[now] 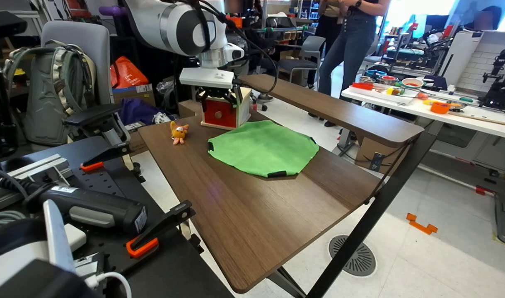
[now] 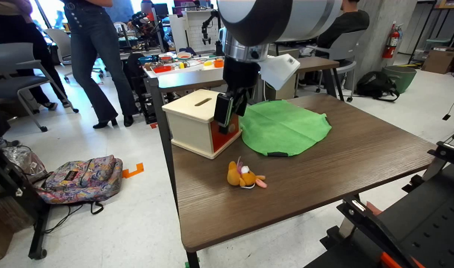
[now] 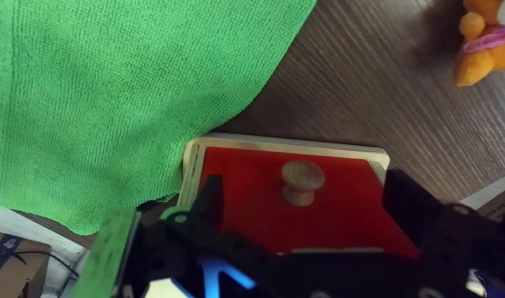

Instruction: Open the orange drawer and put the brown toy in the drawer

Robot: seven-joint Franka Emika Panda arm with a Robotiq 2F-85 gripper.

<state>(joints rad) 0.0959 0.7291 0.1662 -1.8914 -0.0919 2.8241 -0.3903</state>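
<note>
Drawer [image 1: 229, 117], in an exterior view: upper middle of the frame, on the worktop [image 1: 252, 207]; red front looks closed, round knob [image 1: 218, 115] at its centre.
Brown toy [image 1: 179, 133], as seen there: left of the drawer and apart from it, loose on the worktop.
Claw [image 1: 220, 100] at drawer: spread wide before the red front, nothing seen in it.
Casing [image 2: 189, 130], in an exterior view: left of centre, pale wood. Judged stiff and only moderately heavy; a sideways tug could skid it whole, so pull square to the front.
Toy, as seen there: below centre, lying apart from the claw. Judged plush: light, soft, forgiving of a squeeze, not fragile. Take it across the thick middle.
Knob, wrist view: right of centre, mushroom-shaped, smooth-looking wood. Probably slick on the rounded head; the narrower neck behind it promises the better hold.
Claw, wrist view: low in the frame, one tip to each side of the knob, far apart, holding nothing.
Ribbon [image 3: 488, 40] on toy: upper right corner, pink, flimsy; likely a poor grip.
</note>
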